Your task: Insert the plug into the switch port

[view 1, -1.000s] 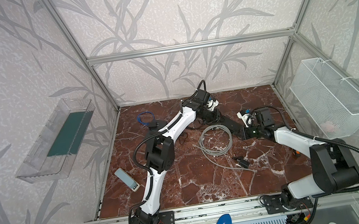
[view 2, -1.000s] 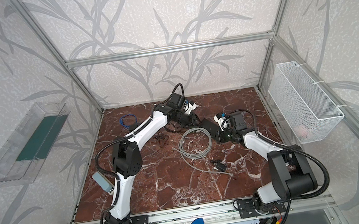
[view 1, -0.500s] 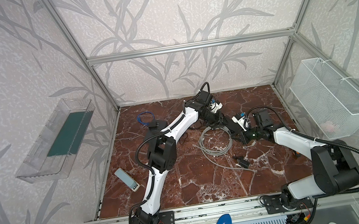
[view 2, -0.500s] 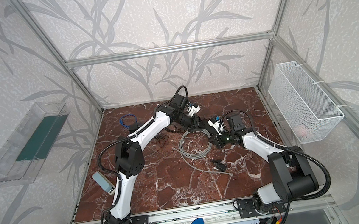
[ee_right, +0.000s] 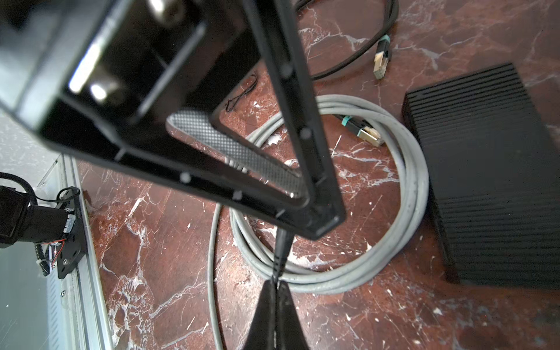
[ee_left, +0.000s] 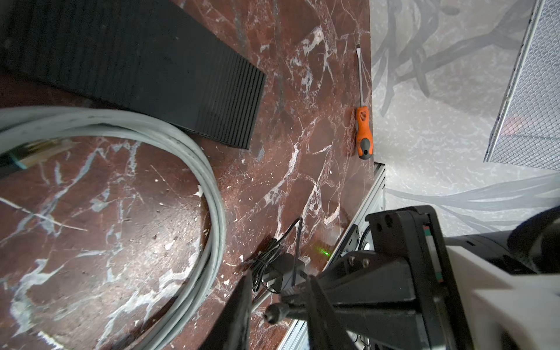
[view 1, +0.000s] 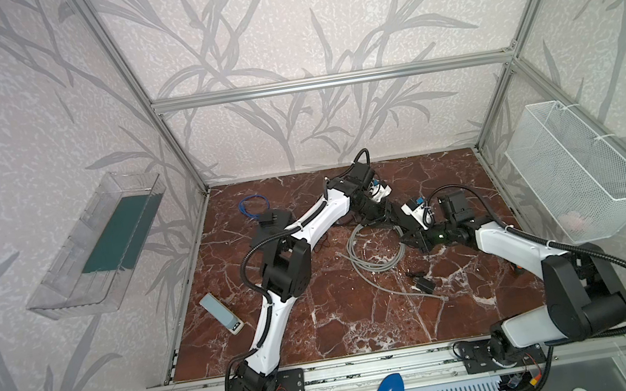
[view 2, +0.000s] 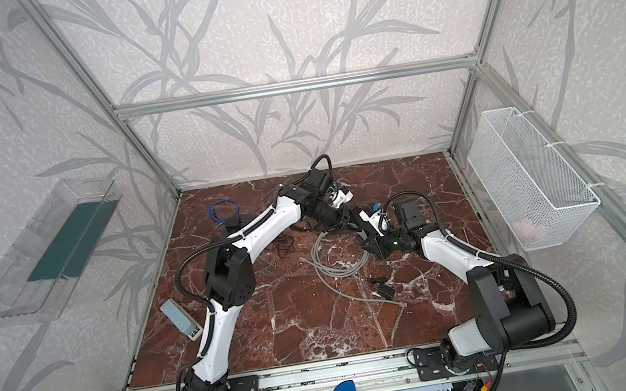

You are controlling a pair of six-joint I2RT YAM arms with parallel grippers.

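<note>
Right claw (ee_right: 276,285) pinches black cable (ee_right: 280,254); slab (ee_right: 491,181) edge beside grey coil (ee_right: 419,181)

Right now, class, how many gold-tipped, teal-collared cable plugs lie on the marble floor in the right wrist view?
2. The outer plug lies on bare floor outside the grey coil; the inner plug lies inside that coil. Others may be hidden.
</note>
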